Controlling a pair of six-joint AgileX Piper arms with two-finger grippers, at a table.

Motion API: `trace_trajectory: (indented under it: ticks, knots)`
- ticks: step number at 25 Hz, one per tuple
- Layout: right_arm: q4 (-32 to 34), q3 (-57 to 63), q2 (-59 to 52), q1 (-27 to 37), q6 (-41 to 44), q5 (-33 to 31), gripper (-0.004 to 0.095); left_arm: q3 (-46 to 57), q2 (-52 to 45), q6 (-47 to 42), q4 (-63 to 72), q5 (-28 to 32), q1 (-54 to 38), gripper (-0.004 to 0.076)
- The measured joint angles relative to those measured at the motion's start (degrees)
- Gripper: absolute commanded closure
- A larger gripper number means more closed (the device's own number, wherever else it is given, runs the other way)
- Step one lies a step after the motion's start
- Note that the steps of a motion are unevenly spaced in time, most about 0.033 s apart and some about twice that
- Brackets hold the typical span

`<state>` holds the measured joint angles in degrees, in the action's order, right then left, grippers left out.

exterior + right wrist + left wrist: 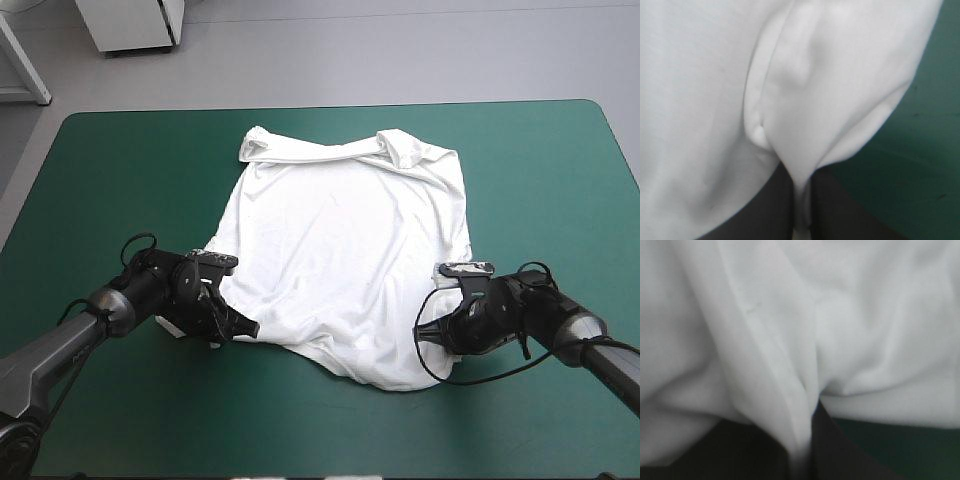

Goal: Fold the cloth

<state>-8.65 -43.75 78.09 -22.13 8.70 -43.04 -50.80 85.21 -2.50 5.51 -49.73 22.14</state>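
White T-shirt (340, 230) spread from above, wrist views alone show left hand (807, 445), right hand (801, 202) pinching it

Plain white T-shirt (340, 240), pale grey shading along creases and along rolled edge at 12 o'clock. Solid teal-green cover on desk (120, 180), one even tone, showing all round shirt. Black fingers on left tool (240, 325), at shirt's 8 o'clock. Black fingers on right tool (428, 335), at shirt's 4 o'clock. Wrist views: white fabric between black fingers, teal-green patch beside.
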Motion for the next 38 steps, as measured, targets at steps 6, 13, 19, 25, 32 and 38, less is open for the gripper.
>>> trace_trajectory:
  ticks: [6, 13, 19, 25, 32, 38]
  knots:
    - [5.9, -13.3, -11.3, 0.0, 3.1, -3.9, 0.0919, -16.9, -6.4, -1.4, -5.5, -6.8, 0.1, 0.0733]
    - [5.9, -43.0, -14.6, 0.0, -1.0, -9.6, 0.0918, -52.2, -8.6, 3.6, -12.2, -19.4, 0.1, 0.0733]
    - [10.0, -60.5, -14.2, 0.0, -1.3, -9.8, 0.0919, -69.0, -9.0, 5.7, -18.2, -19.2, 0.1, 0.0733]
    - [11.9, -69.5, -14.1, 0.0, -1.7, -7.6, 0.0919, -76.8, -9.2, 6.4, -22.6, -16.4, 0.1, 0.0733]
    - [12.0, -75.9, -14.1, 0.0, -3.5, -5.8, 0.0919, -82.4, -9.4, 9.3, -23.6, -11.8, 0.2, 0.0733]
    - [12.2, -76.9, -13.6, 0.0, -4.3, -4.1, 0.0919, -83.2, -9.1, 10.2, -23.6, -9.8, 0.4, 0.0733]
